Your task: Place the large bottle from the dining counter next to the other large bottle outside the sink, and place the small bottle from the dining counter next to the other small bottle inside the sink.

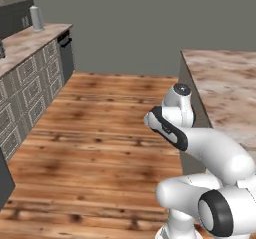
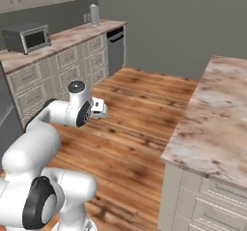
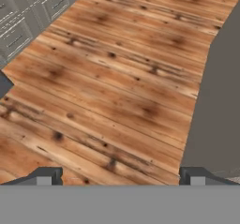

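The dining counter [image 1: 225, 88] of pinkish-brown marbled stone runs along the right [image 2: 222, 109], and its top is bare where it shows. Its grey side panel [image 3: 220, 101] stands at the right of the hand view. My arm is folded in front of the base, with the hand [image 2: 99, 107] held over the wooden floor beside the counter. My gripper [image 3: 120, 177] is open, its fingertips [image 3: 44, 176] far apart with only floorboards between them. The bottles and the sink are out of view.
A pale cabinet counter [image 1: 30, 43] lines the left wall, bearing a toaster oven [image 2: 26, 37] and a grey upright cylinder [image 1: 36, 18]. A dark appliance front [image 2: 116, 49] closes its far end. Wooden floor [image 1: 100, 133] stretches between the two counters.
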Controlling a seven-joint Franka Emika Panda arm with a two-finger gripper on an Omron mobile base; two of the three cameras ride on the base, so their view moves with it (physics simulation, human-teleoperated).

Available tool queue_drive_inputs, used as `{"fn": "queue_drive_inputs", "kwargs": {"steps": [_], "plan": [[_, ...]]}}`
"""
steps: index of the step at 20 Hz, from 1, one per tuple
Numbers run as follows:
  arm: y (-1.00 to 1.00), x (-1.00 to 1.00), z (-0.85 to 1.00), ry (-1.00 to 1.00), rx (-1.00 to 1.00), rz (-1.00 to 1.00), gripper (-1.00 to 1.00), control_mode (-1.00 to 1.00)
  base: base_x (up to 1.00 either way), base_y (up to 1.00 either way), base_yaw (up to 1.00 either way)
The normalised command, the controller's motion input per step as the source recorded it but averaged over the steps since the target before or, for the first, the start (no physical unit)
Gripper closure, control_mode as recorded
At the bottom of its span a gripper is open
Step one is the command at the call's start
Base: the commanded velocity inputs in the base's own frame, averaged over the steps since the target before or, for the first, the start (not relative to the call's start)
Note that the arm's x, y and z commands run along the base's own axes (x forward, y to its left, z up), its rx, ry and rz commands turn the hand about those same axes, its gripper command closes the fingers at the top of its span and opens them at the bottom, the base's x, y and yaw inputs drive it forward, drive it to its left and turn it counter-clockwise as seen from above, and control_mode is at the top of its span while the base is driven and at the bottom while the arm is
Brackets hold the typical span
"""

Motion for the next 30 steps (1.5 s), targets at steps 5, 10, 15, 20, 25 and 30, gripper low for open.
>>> {"fn": "queue_drive_inputs", "kwargs": {"steps": [5,10,15,20,25,30], "plan": [[0.0,0.0,0.0,0.0,0.0,0.0,-1.0,1.0,0.89,0.27,-0.03],[0.0,0.0,0.0,0.0,0.0,0.0,-1.0,1.0,1.0,0.01,-0.09],[0.0,0.0,0.0,0.0,0.0,0.0,-1.0,1.0,1.0,0.0,-0.11],[0.0,0.0,0.0,0.0,0.0,0.0,-1.0,1.0,1.0,0.0,-0.11],[0.0,0.0,0.0,0.0,0.0,0.0,-1.0,1.0,1.0,0.04,-0.1],[0.0,0.0,0.0,0.0,0.0,0.0,-1.0,1.0,1.0,0.23,-0.09]]}}
